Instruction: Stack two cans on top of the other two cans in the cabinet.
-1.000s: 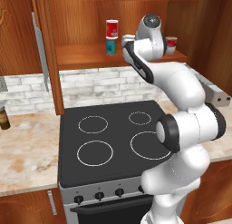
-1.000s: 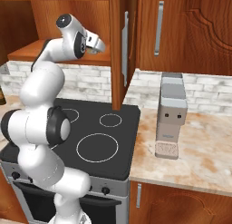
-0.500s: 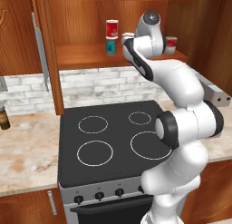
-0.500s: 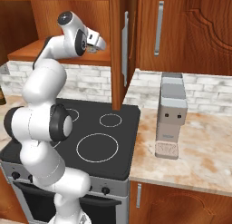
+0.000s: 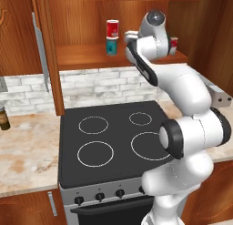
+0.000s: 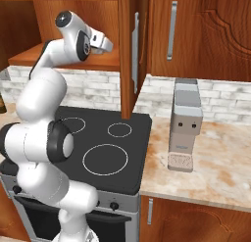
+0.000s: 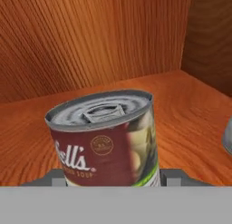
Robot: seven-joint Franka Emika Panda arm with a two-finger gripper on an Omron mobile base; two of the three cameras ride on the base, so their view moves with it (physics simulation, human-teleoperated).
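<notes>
In the hand view a can with a dark red soup label and a silver lid stands upright on the cabinet shelf. It sits right between my fingertips, and my gripper is shut on its sides. A silver-grey can peeks in at the right edge. In the left base view a red can with a white band is stacked on the teal can. Another red can shows just past the arm's right side. My hand reaches into the cabinet behind the open door.
The open cabinet door with its silver bar handle hangs at the left of the shelf, and its edge stands well away from my hand. Below lie the black stovetop and a grey coffee machine on the counter.
The arm has shifted only slightly at the shelf. The stacked red and teal cans have stayed where they were.
</notes>
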